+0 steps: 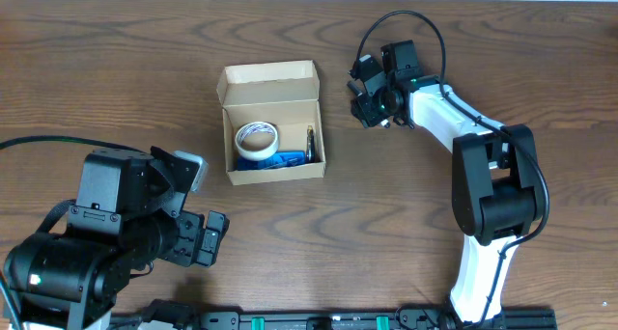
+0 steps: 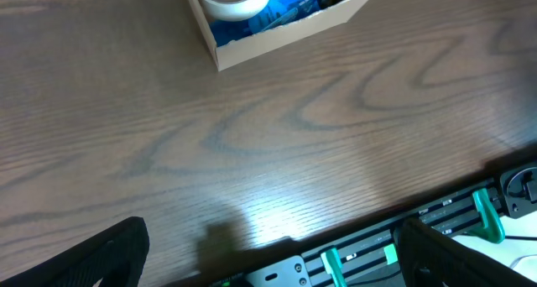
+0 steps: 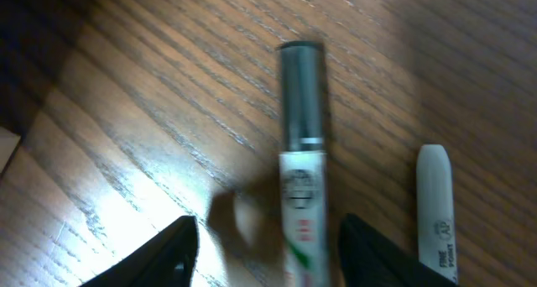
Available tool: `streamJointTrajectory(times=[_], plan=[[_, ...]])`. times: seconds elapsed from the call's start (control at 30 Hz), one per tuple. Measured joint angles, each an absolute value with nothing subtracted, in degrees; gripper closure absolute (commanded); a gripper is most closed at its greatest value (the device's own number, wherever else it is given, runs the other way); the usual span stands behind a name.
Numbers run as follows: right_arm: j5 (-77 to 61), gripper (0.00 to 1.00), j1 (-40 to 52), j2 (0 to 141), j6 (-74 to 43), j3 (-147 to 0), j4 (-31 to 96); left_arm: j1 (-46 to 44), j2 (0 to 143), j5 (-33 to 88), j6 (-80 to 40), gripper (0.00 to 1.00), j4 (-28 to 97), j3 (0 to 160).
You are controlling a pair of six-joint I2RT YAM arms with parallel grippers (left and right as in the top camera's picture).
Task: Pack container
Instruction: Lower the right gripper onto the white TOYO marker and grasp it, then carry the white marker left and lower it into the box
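The container [image 1: 273, 174], a small tan cardboard box with its flap lid open at the back, sits mid-table and holds a tape roll [image 1: 257, 139], a blue item [image 1: 280, 159] and a dark pen [image 1: 310, 144]. My right gripper [image 1: 372, 103] hovers low to the right of it. In the right wrist view a white marker with a grey cap [image 3: 302, 153] lies on the wood between the gripper's [image 3: 264, 253] fingers, with a gap on each side. My left gripper [image 2: 268, 262] is wide open over the table's front edge, holding nothing. The container [image 2: 285, 37] is far ahead of it.
A second, all-white marker [image 3: 436, 211] lies just right of the first one, outside the right finger. A black rail with green clips [image 2: 491, 220] runs along the table's front edge under the left gripper.
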State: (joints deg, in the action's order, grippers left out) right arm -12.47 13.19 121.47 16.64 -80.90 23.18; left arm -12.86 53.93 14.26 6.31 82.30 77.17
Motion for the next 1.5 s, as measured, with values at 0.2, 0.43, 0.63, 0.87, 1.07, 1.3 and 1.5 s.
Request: streamJointTrajectory(times=[0.2,0.43,0.63,0.87,1.07,1.3,1.5], plan=[[-11.1,0.5,13.2,121.5,16.7,-80.9,23.2,-12.9,53.9,14.3,6.3,0.05,82.3,77.2],[-10.5,0.62,13.2,122.3,16.8,-80.9,23.1,-12.9,53.9,14.3,6.3,0.05,82.3,77.2],[-10.1,0.77,13.2,122.3,17.0,-80.9,23.5,-12.9,53.9,14.3,6.3,0.05,82.3,77.2],[-10.3,0.88,13.2,122.3,16.9,-80.9,23.7,-12.9,53.9,14.3,6.3,0.05,82.3,77.2],[-10.3,0.99,13.2,122.3,16.9,-80.9,23.6,-12.9,53.9,14.3,6.3,0.05,82.3,77.2],[-10.0,0.99,13.4,122.2,16.9,-82.5,27.2,-12.9,53.9,14.3,6.3,0.05,82.3,77.2],[-9.4,0.99,14.3,119.6,16.8,-88.8,35.4,-12.9,53.9,14.3,6.3,0.05,82.3,77.2]])
